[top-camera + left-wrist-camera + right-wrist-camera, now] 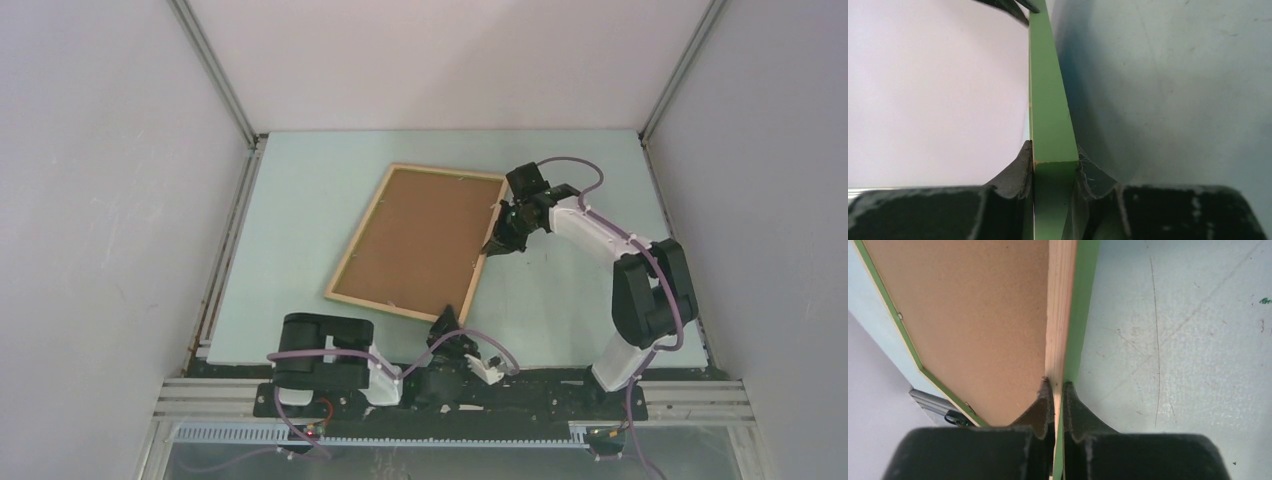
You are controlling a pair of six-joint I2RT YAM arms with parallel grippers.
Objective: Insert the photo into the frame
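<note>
Left wrist view: left end effector (1054,152) pinches the frame (1047,90) — right end effector (1057,386) likewise.

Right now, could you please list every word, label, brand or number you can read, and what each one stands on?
None can be read. The frame, the brown board in it and the table show no words, labels, brands, numbers or signs in any view.
</note>
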